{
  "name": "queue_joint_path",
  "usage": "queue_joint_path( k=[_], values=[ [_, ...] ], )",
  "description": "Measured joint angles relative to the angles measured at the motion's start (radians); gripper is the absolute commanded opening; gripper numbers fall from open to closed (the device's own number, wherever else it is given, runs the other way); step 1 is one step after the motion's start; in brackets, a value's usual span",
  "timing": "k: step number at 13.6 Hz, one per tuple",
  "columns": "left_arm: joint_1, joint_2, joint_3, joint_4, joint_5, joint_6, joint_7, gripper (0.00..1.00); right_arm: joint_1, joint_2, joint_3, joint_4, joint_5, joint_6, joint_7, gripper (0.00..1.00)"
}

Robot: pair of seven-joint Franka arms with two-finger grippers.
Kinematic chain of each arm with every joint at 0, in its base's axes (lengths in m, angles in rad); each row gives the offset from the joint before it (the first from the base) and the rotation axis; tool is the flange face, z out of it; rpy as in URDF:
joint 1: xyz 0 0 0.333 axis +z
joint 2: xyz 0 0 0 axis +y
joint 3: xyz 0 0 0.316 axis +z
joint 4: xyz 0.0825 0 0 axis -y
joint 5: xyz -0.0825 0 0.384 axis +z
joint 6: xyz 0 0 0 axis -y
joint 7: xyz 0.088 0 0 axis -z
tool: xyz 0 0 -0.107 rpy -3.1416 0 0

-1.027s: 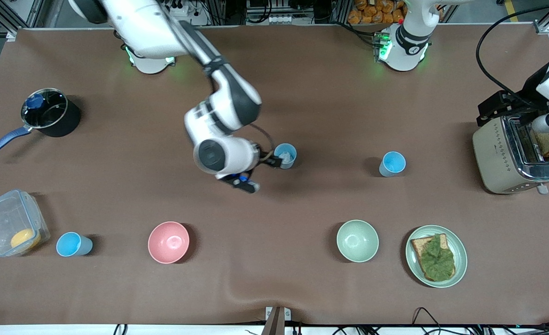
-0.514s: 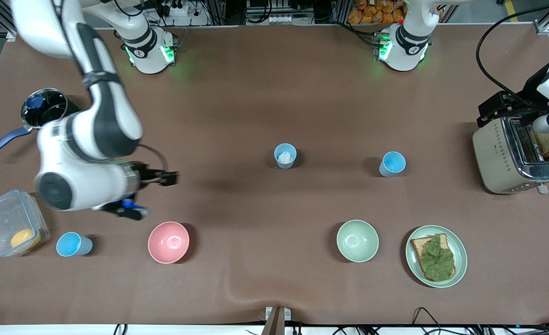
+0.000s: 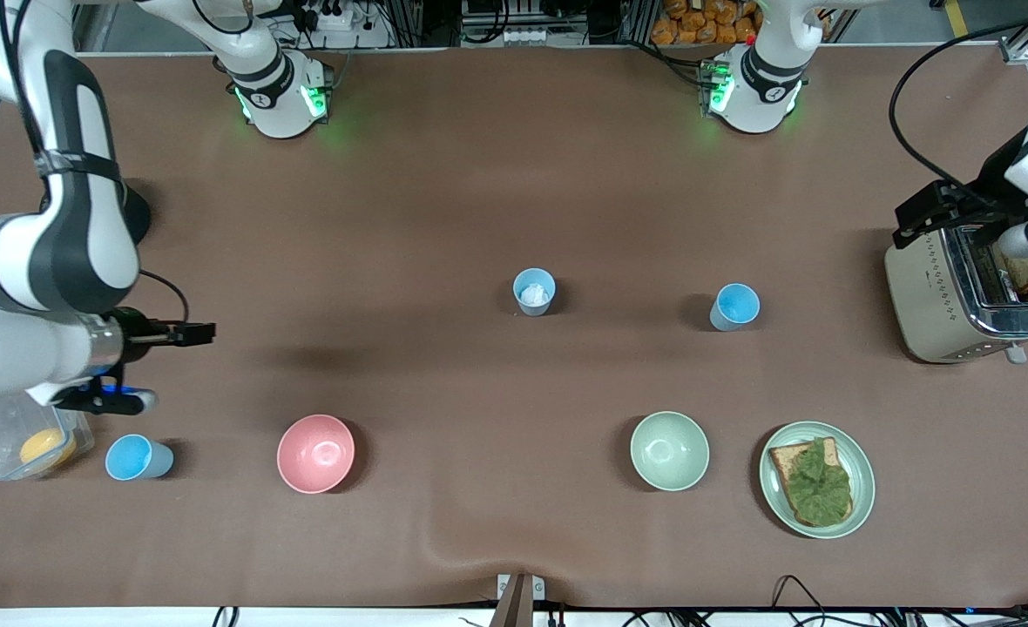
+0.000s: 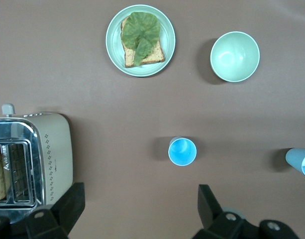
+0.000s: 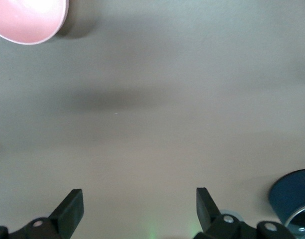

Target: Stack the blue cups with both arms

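Right gripper (image 3: 203, 333) swung away, spread above brown table (image 3: 479, 200).

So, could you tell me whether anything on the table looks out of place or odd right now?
One thing: the cup in the middle of the table has something white and crumpled inside, while the other two cups show plain blue insides. All three stand upright and apart, and nothing looks spilled or tipped.

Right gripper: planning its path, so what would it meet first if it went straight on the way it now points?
The right gripper, fingers open, points steeply down at the table. Nothing lies close ahead; bare table top sits roughly in line, though height is unclear.
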Motion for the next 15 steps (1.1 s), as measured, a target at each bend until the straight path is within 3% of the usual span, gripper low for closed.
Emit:
queue_joint_path(
  k=[3, 6, 10, 15],
  values=[
    [-0.006, 0.024, -0.007, -0.081, 0.000, 0.096, 0.000, 1.00, -0.018, -0.182, 0.000, -0.208, -0.013, 0.142, -0.002, 1.00],
    [-0.008, 0.061, -0.010, -0.135, -0.001, 0.118, 0.000, 1.00, -0.024, -0.380, 0.001, -0.347, -0.029, 0.163, -0.004, 1.00],
    [-0.051, 0.110, -0.027, -0.214, -0.005, 0.244, -0.001, 1.00, -0.029, -0.499, -0.007, -0.345, -0.074, 0.090, -0.004, 1.00],
    [-0.092, 0.162, -0.051, -0.381, -0.053, 0.498, -0.044, 1.00, -0.035, -0.516, -0.009, -0.199, -0.078, -0.065, -0.003, 1.00]
  ],
)
